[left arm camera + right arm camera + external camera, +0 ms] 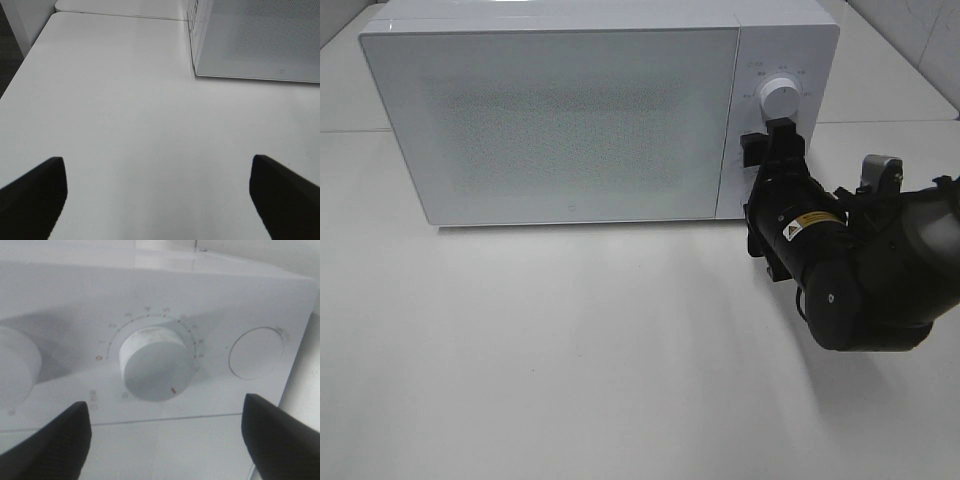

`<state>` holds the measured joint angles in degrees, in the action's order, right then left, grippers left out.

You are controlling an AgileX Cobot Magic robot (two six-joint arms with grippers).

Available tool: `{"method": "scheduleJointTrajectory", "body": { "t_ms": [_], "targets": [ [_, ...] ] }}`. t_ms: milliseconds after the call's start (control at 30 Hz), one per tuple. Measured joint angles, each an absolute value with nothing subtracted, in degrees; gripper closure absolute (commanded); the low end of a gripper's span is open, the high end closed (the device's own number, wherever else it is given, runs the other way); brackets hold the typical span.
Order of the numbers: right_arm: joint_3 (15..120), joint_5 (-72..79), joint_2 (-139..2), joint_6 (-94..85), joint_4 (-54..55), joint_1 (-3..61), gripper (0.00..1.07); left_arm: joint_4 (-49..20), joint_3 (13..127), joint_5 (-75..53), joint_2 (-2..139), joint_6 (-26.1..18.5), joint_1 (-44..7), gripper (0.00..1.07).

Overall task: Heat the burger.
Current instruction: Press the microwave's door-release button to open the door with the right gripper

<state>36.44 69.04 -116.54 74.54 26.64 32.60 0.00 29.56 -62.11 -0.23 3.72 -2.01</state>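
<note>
The burger is out of view; the white microwave (570,110) stands with its frosted door shut. My right gripper (772,145) is up against the control panel, just below the upper dial (780,97). In the right wrist view the gripper (162,407) is open, its dark fingers (55,440) standing wide on either side of a round white dial (157,365) without touching it. The left gripper (156,164) is open over bare table with nothing between its fingers, the microwave's corner (200,65) ahead of it. The left arm does not show in the exterior high view.
A second dial (15,365) and a round button (256,359) flank the centred dial on the panel. The microwave sits at the back of the white table (570,350). The bulky right arm (860,270) hangs over the table's right side.
</note>
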Motion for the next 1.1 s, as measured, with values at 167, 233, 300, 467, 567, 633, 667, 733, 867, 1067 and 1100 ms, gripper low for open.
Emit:
{"method": "scheduleJointTrajectory", "body": {
  "t_ms": [167, 233, 300, 467, 567, 633, 667, 733, 867, 1067, 1100],
  "targets": [
    [33.5, 69.1, -114.2, 73.9, 21.9, 32.6, 0.31, 0.0, 29.6, -62.1, -0.2, 3.7, -2.0, 0.16],
    [33.0, 69.1, -113.7, 73.6, 21.7, 32.6, 0.31, -0.3, 29.6, -62.1, -0.2, 3.7, -2.0, 0.16],
    [31.2, 69.1, -111.9, 73.1, 21.2, 32.6, 0.31, -0.3, 29.6, -62.1, -0.2, 3.7, -2.0, 0.16],
    [28.0, 69.2, -108.8, 72.2, 21.1, 32.6, 0.32, 0.0, 29.6, -62.1, -0.2, 3.7, -2.0, 0.16],
    [26.7, 69.2, -106.7, 70.9, 21.0, 32.6, 0.32, -0.3, 29.6, -62.1, -0.2, 3.7, -2.0, 0.16],
    [26.5, 69.2, -105.4, 69.2, 21.0, 32.6, 0.32, 0.0, 29.6, -62.1, -0.2, 3.7, -2.0, 0.16],
    [26.5, 69.2, -104.6, 68.2, 20.9, 32.6, 0.32, 0.0, 29.6, -62.1, -0.2, 3.7, -2.0, 0.16],
    [26.5, 69.2, -102.9, 66.1, 20.9, 32.6, 0.32, 0.0, 29.6, -62.1, -0.2, 3.7, -2.0, 0.16],
    [26.5, 68.6, -98.5, 60.0, 20.8, 32.6, 0.32, 0.0, 29.6, -62.1, -0.2, 3.7, -2.0, 0.16],
    [26.4, 64.5, -95.5, 53.7, 20.8, 32.6, 0.32, -0.3, 29.6, -62.1, -0.2, 3.7, -2.0, 0.16],
    [26.4, 61.1, -94.0, 50.5, 20.8, 32.6, 0.32, -0.3, 29.6, -62.1, -0.2, 3.7, -2.0, 0.16]
  ]
}}
